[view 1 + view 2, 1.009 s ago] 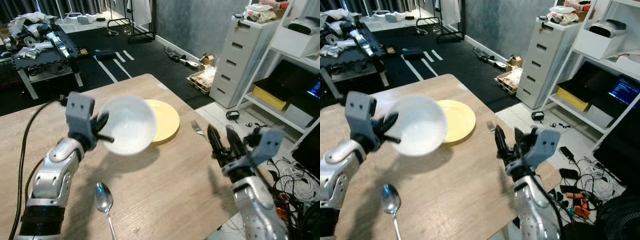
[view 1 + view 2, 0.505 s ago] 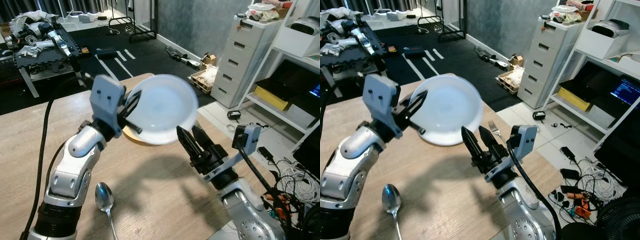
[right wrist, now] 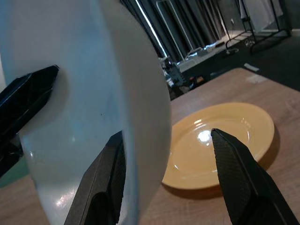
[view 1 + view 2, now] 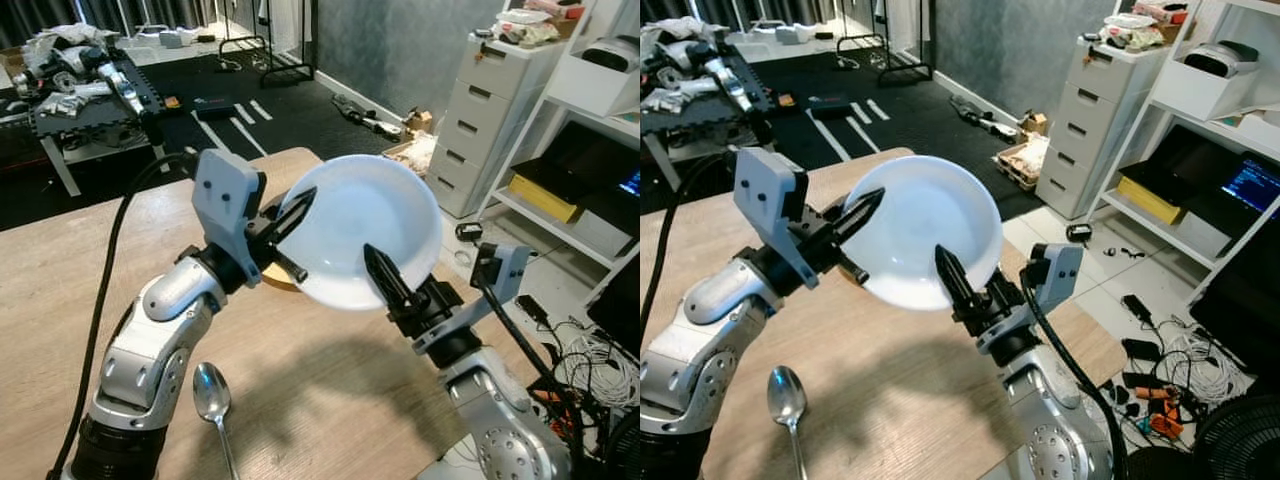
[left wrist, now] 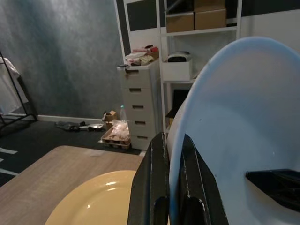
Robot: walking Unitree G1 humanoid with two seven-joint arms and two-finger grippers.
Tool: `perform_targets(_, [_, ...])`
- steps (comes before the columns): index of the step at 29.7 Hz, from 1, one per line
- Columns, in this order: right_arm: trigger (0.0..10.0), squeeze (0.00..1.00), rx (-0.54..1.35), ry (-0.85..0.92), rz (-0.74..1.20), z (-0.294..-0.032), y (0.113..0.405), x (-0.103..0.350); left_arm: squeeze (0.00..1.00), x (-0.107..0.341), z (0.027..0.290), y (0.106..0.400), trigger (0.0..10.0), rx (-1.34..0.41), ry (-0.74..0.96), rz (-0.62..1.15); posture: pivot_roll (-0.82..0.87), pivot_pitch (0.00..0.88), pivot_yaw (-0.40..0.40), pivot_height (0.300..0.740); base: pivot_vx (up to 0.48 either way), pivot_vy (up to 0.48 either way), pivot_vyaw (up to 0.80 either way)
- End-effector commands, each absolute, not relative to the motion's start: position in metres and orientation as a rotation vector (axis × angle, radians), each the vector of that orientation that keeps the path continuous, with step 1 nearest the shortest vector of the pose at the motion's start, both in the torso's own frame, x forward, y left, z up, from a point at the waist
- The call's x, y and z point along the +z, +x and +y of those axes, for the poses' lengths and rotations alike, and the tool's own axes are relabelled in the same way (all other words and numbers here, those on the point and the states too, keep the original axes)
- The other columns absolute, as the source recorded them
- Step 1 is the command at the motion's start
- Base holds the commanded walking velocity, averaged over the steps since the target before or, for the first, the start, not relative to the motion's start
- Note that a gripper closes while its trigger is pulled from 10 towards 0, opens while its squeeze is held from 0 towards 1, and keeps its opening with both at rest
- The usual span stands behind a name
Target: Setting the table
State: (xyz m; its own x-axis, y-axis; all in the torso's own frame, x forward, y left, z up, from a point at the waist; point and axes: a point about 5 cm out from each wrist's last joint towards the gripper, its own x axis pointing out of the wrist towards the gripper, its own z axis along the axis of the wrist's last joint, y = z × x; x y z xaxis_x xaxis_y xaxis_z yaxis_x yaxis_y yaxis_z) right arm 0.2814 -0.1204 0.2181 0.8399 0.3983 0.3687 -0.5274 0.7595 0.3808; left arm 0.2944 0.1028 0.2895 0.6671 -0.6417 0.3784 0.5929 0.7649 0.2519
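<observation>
The left gripper point(image 4: 290, 238) has its fingers point(image 5: 161, 187) clamped on the rim of the white bowl point(image 4: 362, 243), one finger on each face of the wall, and it holds the bowl tipped up on edge in the air above the bench point(image 4: 60, 260). The right gripper point(image 4: 392, 288) now straddles the opposite rim with its fingers point(image 3: 243, 183) spread wide, one on either side of the wall and not yet closed on it.

A second ago the bowl hung lower and to the left, while the right gripper waited near the bench's right edge, well clear of it. Half a second ago the bowl had risen and swung right as the right arm came in under it. Now both arms meet at the bowl.

This looks like a hand-over in progress: the left arm offers the bowl, and the right arm is set to take it once its fingers close.

The yellow plate point(image 3: 220, 140) lies flat on the bench just below and behind the bowl, a likely place for it to be set. A spoon point(image 4: 211, 395) lies on the bench near the left arm.
</observation>
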Motion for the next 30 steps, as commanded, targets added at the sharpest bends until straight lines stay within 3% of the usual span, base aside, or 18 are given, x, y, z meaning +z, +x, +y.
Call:
perform_targets(1, [9.5,0.0,0.478,0.508,-0.25,-0.122,0.284,0.213,0.0,0.285,0.087,0.283,10.0,-0.823,0.135,-0.474,0.01,0.102,0.075,0.74,0.0,0.0,0.0])
perform_targets(2, [0.0,0.0,0.468,0.51,-0.248,-0.124,0.284,0.213,0.0,0.286,0.088,0.285,10.0,-0.812,0.157,-0.481,0.01,0.1,0.075,0.74,0.0,0.0,0.0])
perform_targets(12, [0.0,0.0,0.467,0.523,-0.257,-0.126,0.284,0.214,0.0,0.284,0.09,0.289,10.0,-0.762,0.21,-0.485,0.01,0.099,0.075,0.74,0.0,0.0,0.0])
perform_targets(13, [0.0,0.0,0.468,0.524,-0.257,-0.126,0.284,0.214,0.11,0.284,0.09,0.29,10.0,-0.75,0.223,-0.491,0.01,0.098,0.075,0.74,0.0,0.0,0.0])
perform_targets(17, [0.0,0.0,0.466,0.528,-0.258,-0.127,0.284,0.214,0.05,0.285,0.091,0.293,10.0,-0.705,0.264,-0.512,0.01,0.097,0.076,0.74,0.0,0.0,0.0])
perform_targets(28, [0.0,0.0,0.468,0.536,-0.26,-0.127,0.284,0.214,0.04,0.287,0.091,0.293,10.0,-0.692,0.266,-0.532,0.01,0.097,0.077,0.74,0.0,0.0,0.0])
perform_targets(30, [0.0,0.0,0.47,0.536,-0.261,-0.127,0.284,0.214,0.07,0.286,0.091,0.294,10.0,-0.687,0.272,-0.537,0.01,0.096,0.076,0.74,0.0,0.0,0.0])
